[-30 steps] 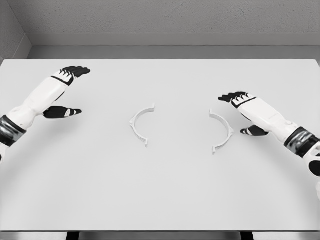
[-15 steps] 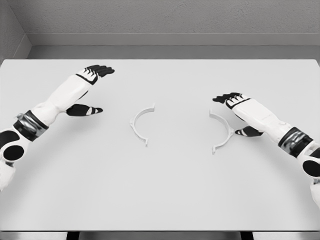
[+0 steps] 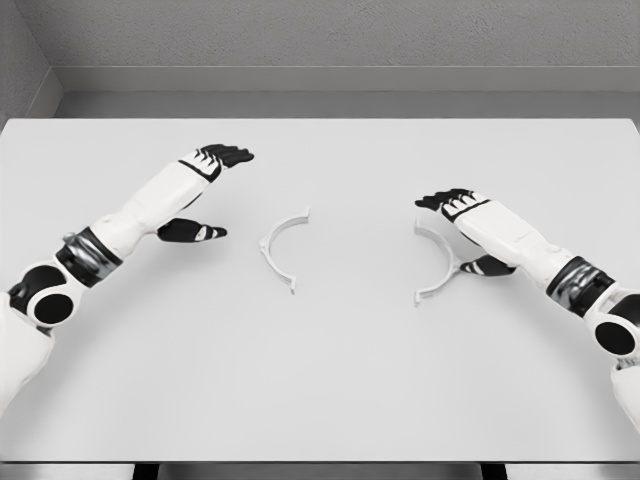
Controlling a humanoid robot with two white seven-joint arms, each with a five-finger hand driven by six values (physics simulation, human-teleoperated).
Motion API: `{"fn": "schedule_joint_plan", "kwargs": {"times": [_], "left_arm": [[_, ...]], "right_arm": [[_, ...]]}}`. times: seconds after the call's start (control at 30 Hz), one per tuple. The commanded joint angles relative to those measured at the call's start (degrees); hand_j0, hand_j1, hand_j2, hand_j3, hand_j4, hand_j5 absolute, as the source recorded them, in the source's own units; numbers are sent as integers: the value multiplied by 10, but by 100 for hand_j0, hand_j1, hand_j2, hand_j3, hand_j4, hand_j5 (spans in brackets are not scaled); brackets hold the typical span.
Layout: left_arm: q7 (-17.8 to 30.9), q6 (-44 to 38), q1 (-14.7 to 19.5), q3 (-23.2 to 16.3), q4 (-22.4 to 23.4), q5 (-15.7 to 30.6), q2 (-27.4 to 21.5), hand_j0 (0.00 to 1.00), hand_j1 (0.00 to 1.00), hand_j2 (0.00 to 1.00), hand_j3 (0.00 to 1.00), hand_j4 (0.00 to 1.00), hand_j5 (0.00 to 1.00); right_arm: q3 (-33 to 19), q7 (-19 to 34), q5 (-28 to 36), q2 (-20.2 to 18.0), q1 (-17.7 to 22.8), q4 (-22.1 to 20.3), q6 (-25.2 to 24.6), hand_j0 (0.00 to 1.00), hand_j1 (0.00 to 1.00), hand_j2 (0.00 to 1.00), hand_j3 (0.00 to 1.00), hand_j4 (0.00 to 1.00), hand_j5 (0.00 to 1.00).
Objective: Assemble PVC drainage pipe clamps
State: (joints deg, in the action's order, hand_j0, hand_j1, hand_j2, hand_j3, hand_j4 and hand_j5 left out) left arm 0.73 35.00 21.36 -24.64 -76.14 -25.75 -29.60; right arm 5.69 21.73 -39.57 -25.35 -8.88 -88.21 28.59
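Now right clamp half (image 3: 440, 262) lies between right hand (image 3: 462, 232) fingers (image 3: 436, 201).

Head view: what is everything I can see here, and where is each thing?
Table: one, white, fills most of the view, with a grey wall behind it.
Left clamp half: one, white, curved, lying flat left of the table's middle, open side facing right.
Right clamp half: one, white, curved, lying flat right of the middle, open side facing left, apart from the other half.
Left hand: one, black fingers on a white arm, open, left of the left clamp half and clear of it.
Right hand: one, black fingers on a white arm, open, right at the right clamp half; contact cannot be told.
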Motion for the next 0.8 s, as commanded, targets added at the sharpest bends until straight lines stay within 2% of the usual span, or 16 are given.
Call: {"fn": "schedule_joint_plan", "kwargs": {"times": [0.0, 0.1, 0.2, 0.4, 0.47, 0.5, 0.7, 0.77], "left_arm": [[0, 0, 2, -5, 13, -9, 9, 100, 100, 100, 100, 100, 100], [0, 0, 15, -21, 30, -13, 20, 100, 100, 100, 100, 100, 100], [0, 0, 17, -21, 50, -13, 28, 100, 100, 100, 100, 100, 100], [0, 0, 16, -20, 54, -12, 24, 100, 100, 100, 100, 100, 100], [-1, 0, 17, -16, 70, -12, 24, 100, 100, 100, 100, 100, 100], [0, 0, 26, -19, 79, -12, 25, 100, 100, 100, 100, 100, 100], [0, 0, 31, -20, 85, -13, 37, 100, 100, 100, 100, 100, 100], [0, 0, 34, -21, 100, -13, 46, 100, 100, 100, 100, 100, 100]], "right_arm": [[0, 0, 1, 3, 0, -5, -4, 100, 100, 100, 100, 100, 100], [8, 0, 1, 3, -1, -6, -8, 100, 100, 100, 100, 100, 100], [16, 0, 1, 4, -7, -5, -13, 100, 100, 100, 100, 100, 100], [21, 0, 1, 4, -8, -6, -17, 100, 100, 100, 100, 100, 100], [24, 0, 1, 4, -8, -5, -17, 100, 100, 100, 100, 100, 100], [24, 0, 1, 4, -9, -5, -17, 100, 100, 100, 100, 100, 100], [36, -1, 1, 4, -21, -3, -32, 100, 100, 100, 100, 100, 100], [37, -1, 1, 4, -21, -3, -32, 100, 100, 100, 100, 100, 100]]}}
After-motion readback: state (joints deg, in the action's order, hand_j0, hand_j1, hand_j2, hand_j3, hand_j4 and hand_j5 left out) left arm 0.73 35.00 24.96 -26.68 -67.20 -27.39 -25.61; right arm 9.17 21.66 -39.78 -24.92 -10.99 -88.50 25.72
